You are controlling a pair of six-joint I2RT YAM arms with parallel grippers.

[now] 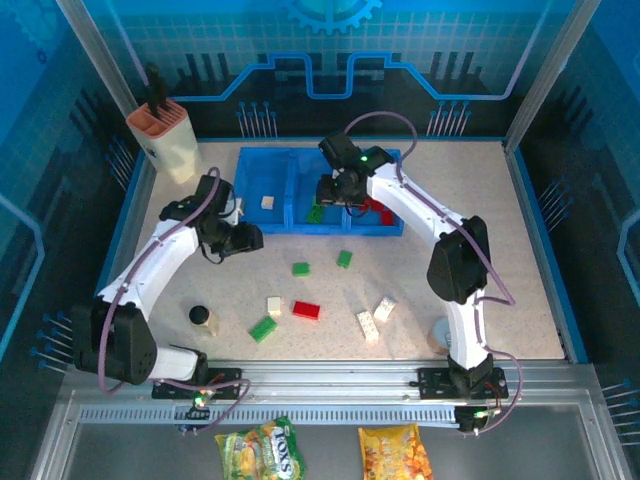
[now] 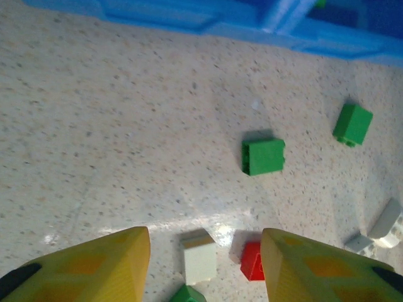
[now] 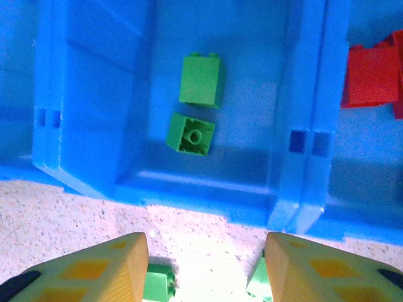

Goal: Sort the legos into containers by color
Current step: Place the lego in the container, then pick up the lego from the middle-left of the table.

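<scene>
1. Blue tray [image 1: 258, 175] with three side-by-side compartments on the table [image 1: 480, 250]. Sorted cream lego [image 1: 267, 202] in the tray's left compartment, two sorted green legos [image 3: 200, 78] in the middle one, sorted red legos [image 3: 371, 75] in the right one.
2. Loose legos on the table in front of the tray: two green legos [image 1: 300, 268] nearest its front wall. Farther out, a cream lego [image 1: 274, 305], a red lego [image 1: 306, 310], a third green lego [image 1: 262, 328] and a pair of cream legos [image 1: 375, 318].
3. Left gripper [image 2: 204, 242] above the table in front of the tray's left compartment, jaws apart, nothing between them. Cream lego and red lego visible between its fingers.
4. Right gripper [image 3: 204, 245] above the front wall of the tray's middle compartment, jaws apart and empty.
5. Probably light, hard, smooth plastic: not fragile, but likely to slide or tip if nudged off-centre.
6. Best gripped across two opposite flat sides, fingers square to them, below the studs.
</scene>
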